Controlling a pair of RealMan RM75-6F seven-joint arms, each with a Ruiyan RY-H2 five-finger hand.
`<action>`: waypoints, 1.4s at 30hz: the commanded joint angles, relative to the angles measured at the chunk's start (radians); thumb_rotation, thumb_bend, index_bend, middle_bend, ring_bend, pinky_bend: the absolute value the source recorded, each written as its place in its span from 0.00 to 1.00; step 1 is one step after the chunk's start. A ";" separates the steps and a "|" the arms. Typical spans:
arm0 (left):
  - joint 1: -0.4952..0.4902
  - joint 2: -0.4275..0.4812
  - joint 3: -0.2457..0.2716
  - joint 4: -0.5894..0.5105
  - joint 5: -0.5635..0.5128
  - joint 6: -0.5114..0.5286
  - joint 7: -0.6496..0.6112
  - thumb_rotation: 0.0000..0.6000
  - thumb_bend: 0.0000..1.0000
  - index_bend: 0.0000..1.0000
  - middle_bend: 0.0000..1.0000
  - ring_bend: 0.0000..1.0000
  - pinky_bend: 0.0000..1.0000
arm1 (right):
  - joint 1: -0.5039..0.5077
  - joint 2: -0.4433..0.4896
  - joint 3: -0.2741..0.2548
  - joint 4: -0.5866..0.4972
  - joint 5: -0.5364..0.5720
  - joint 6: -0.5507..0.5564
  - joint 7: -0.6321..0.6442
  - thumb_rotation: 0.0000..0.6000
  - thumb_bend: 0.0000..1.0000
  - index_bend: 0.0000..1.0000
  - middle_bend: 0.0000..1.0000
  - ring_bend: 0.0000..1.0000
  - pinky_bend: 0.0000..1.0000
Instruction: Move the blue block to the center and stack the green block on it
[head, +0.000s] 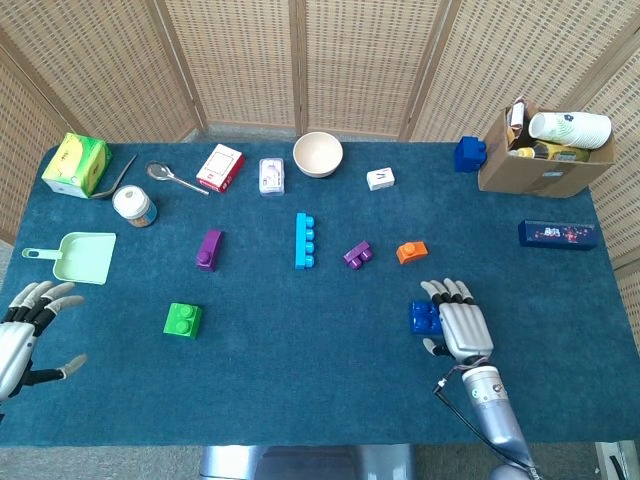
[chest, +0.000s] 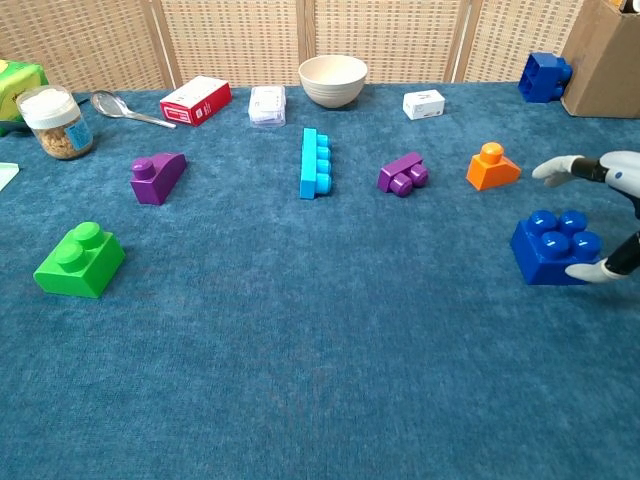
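Note:
The blue block (head: 425, 316) (chest: 553, 248) sits on the blue cloth toward the front right. My right hand (head: 462, 325) (chest: 620, 168) is right beside it on its right, fingers spread above and past it and the thumb low by its front corner, holding nothing. The green block (head: 183, 320) (chest: 79, 260) lies at the front left, untouched. My left hand (head: 25, 325) hovers with fingers spread at the table's left front edge, well left of the green block; the chest view does not show it.
Across the middle lie a purple block (head: 208, 249), a long cyan block (head: 304, 241), a small purple block (head: 357, 254) and an orange block (head: 410, 251). A second dark blue block (head: 469, 153) sits by the cardboard box (head: 545, 170). A bowl (head: 318, 153), jar (head: 133, 205) and dustpan (head: 80, 256) stand further back and left.

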 joint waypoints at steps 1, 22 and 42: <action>0.000 -0.002 0.003 0.004 -0.002 -0.003 -0.003 1.00 0.26 0.22 0.15 0.04 0.00 | 0.006 -0.003 -0.005 0.010 0.014 -0.005 -0.001 0.98 0.22 0.09 0.13 0.00 0.00; -0.005 -0.010 0.011 0.015 -0.007 -0.007 -0.022 1.00 0.26 0.22 0.14 0.04 0.00 | 0.048 -0.027 -0.002 0.065 0.081 -0.030 0.021 1.00 0.23 0.24 0.13 0.00 0.00; 0.002 -0.012 0.015 0.031 -0.009 0.007 -0.031 1.00 0.26 0.22 0.14 0.04 0.00 | 0.104 0.026 0.017 0.015 0.125 -0.094 0.053 1.00 0.23 0.46 0.16 0.00 0.00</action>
